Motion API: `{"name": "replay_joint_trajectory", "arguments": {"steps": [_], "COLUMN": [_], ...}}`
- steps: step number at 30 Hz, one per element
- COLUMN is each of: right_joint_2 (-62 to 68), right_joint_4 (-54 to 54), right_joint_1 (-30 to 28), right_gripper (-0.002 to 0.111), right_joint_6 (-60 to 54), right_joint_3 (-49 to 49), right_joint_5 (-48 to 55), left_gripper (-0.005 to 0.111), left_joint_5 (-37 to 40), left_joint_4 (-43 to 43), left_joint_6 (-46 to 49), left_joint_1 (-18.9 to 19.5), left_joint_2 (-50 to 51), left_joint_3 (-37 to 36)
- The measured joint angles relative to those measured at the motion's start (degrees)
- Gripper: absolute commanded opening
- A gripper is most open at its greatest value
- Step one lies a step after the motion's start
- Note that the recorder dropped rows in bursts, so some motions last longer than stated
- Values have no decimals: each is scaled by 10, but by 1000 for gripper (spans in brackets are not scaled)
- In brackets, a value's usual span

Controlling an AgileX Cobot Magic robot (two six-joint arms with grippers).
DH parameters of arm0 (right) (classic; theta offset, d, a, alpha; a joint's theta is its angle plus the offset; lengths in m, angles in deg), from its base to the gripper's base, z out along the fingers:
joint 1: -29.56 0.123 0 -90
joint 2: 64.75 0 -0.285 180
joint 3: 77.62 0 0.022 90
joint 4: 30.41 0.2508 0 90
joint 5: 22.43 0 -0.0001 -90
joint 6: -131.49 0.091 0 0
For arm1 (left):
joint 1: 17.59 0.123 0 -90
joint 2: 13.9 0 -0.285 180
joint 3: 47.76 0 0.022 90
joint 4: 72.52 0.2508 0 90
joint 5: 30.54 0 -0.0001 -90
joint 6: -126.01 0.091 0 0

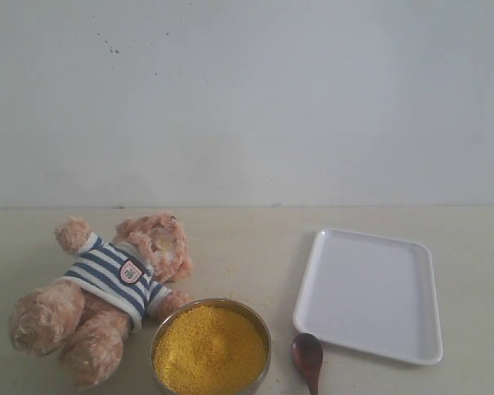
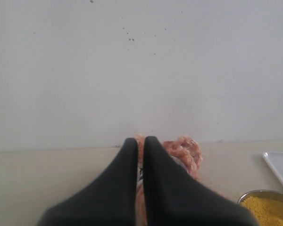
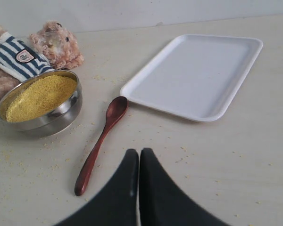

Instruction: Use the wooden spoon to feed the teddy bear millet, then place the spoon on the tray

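Fingers of my right gripper are clenched tip to tip with nothing between them. My left gripper is likewise clenched and empty. Neither arm appears in the exterior view.

**Layout**
- The teddy bear lies on its back at the left side of the worktop, its head towards the wall-side edge.
- The millet fills a metal bowl just beside the bear; I cannot tell whether bowl and bear touch.
- The wooden spoon lies flat on the worktop between the bowl and the tray. Its oval end is near the tray's corner but apart from the rim, and its handle runs towards my right gripper.
- The tray occupies the right side of the worktop and carries nothing.
- Loose grains are scattered on the worktop around the spoon.

**Step in hand**
In my judgement, no step is started. The spoon is untouched, so picking it up comes first.

**Next move**
1. Release the right fingers.
2. Lower them astride the handle, about midway along it.
3. Close squarely across it. The handle is thin and lies flush on the worktop, so the fingertips must come right down to the surface.

My left gripper points at the bear's body, which its fingers mostly hide.
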Motion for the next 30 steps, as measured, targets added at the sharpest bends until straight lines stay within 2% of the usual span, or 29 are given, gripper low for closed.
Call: {"name": "replay_joint_trajectory", "arguments": {"steps": [6,13,16,18,23,30], "right_joint_2": [0,0,0,0,0,0], "right_joint_4": [0,0,0,0,0,0], "right_joint_1": [0,0,0,0,0,0], "right_gripper": [0,0,0,0,0,0], "right_joint_6": [0,0,0,0,0,0], "right_joint_3": [0,0,0,0,0,0], "right_joint_5": [0,0,0,0,0,0], "left_gripper": [4,4,4,4,4,4], "left_joint_5": [-7,-39,-72,-54,100,208], "left_joint_4": [-7,-158,-179,-185,-181,-187], "left_joint_6": [-14,-252,-309,-322,-297,-132], "left_joint_1": [0,0,0,0,0,0], "left_joint_2": [0,0,0,0,45,302], "left_joint_3": [0,0,0,4,63,200]}}
